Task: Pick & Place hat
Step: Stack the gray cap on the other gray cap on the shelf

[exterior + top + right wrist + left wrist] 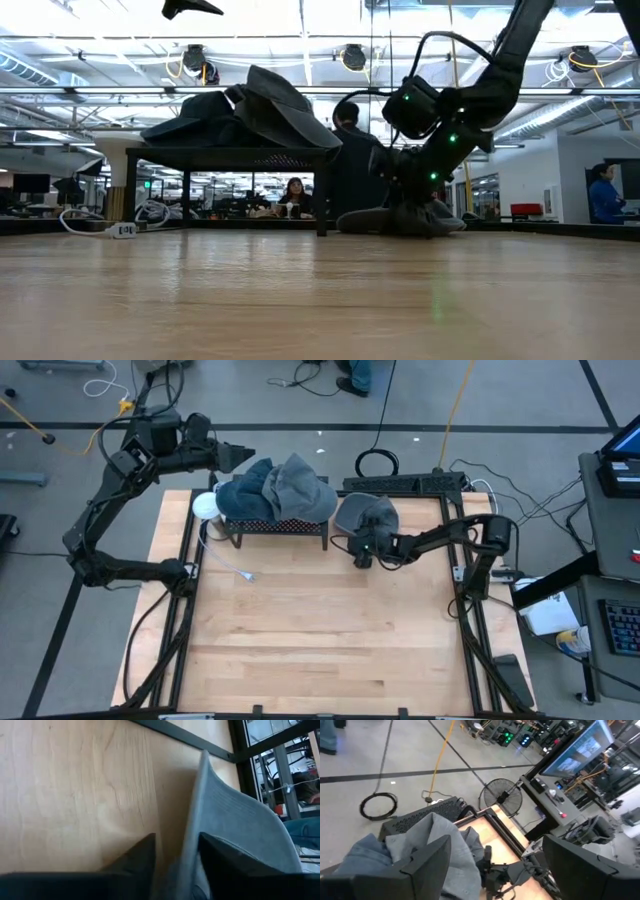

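A grey hat (366,514) lies on the table's far right part, right of a low black rack (275,528). A blue hat (245,495) and a second grey hat (302,484) lie piled on the rack top, also seen as a dark heap (245,115) in the low view. My right gripper (362,553) is down at the near edge of the table's grey hat (400,218), closing on it. My left gripper (240,455) hangs open, high over the rack's far left end, with the piled hats (435,845) below its fingers. My right gripper is closing on the grey hat's brim edge (196,820) with its two fingers (142,857), coming low and slanting down from the table's near right side. The brim stands on edge between the fingers. The hat's body rests on the table.
A white round object (205,505) stands at the rack's left end, and a white cable with a plug (238,568) trails onto the table near it. Black frame rails (470,610) run along the table's sides. The near half of the wooden table (320,650) is bare.
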